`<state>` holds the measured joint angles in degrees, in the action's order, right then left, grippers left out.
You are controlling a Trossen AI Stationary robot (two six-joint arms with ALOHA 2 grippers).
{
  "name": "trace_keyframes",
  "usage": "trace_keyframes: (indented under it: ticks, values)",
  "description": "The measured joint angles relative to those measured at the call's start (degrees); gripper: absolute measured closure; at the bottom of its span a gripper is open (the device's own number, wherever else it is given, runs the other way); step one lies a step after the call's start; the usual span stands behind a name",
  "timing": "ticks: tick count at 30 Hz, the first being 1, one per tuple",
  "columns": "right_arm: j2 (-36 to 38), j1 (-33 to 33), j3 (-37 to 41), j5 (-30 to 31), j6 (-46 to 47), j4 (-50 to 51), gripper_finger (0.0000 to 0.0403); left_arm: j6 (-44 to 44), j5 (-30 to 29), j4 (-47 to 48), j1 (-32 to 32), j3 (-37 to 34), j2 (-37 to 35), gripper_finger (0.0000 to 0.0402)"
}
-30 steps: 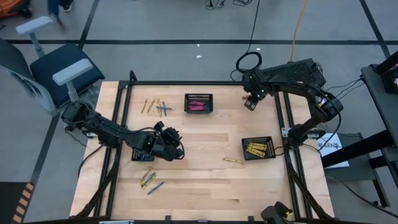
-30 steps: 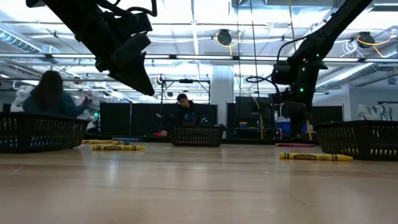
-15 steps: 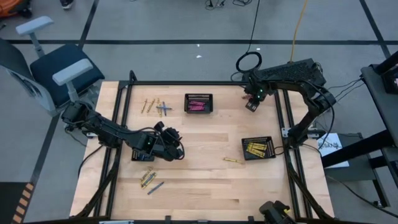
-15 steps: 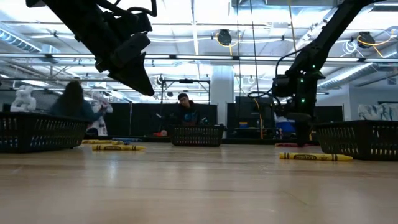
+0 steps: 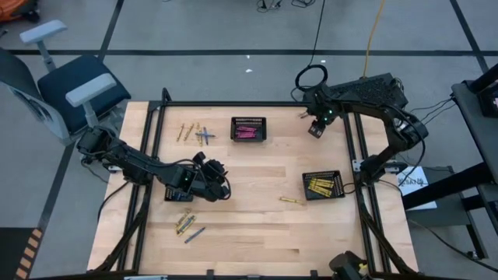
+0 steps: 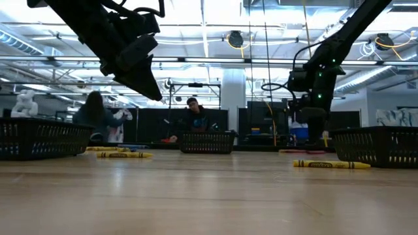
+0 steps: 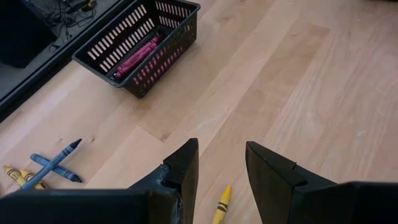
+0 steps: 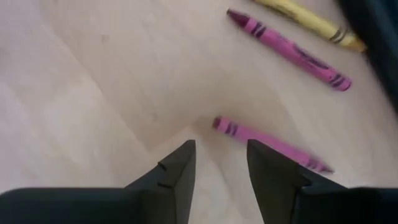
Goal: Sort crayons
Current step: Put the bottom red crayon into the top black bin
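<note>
Crayons lie loose on the wooden table. Two pink ones (image 8: 267,144) (image 8: 289,50) and a yellow one (image 8: 308,20) lie at the far right corner, under my right gripper (image 8: 221,146) (image 5: 314,130). It is open and points down, its fingertips short of the nearer pink crayon's end. My left gripper (image 7: 222,146) (image 5: 215,187) hangs open above the table's left middle, holding nothing. A yellow crayon (image 7: 221,205) lies below it and two crossed blue crayons (image 7: 53,163) lie beyond. More crayons lie at the far left (image 5: 194,134) and near left (image 5: 187,227).
A black basket with pink crayons (image 5: 248,128) stands at the far middle. Another with yellow crayons (image 5: 323,185) stands at the right, a single yellow crayon (image 5: 292,201) beside it. A third basket (image 5: 177,194) sits under my left arm. A dark frame (image 5: 233,103) runs around the table.
My right gripper has dipped a little toward the table at the far right corner and come back up. My left arm has kept still.
</note>
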<state>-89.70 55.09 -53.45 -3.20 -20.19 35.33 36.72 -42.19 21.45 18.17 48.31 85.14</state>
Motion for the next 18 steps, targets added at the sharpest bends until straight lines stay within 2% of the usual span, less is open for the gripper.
trace_keyframes:
  ticks: [6, 9, 15, 18]
  values:
    - [-1.7, 0.9, 0.0, 0.2, -1.5, -1.2, 0.0233, 0.0, 0.0, 0.0, 0.0, 0.0, 0.0, 0.0269]
    - [-3.0, 0.8, 0.0, 0.4, -5.2, -0.2, 0.0219, 0.0, 0.0, 0.0, 0.0, 0.0, 0.0, 0.0269]
    - [-5.4, 0.7, 0.0, 4.6, -14.9, -0.2, 0.0217, 0.0, 0.0, 0.0, 0.0, 0.0, 0.0, 0.0269]
    - [-6.0, 0.7, -0.2, 4.6, -18.1, -0.1, 0.0225, 0.0, 0.0, 0.0, 0.0, 0.0, 0.0, 0.0269]
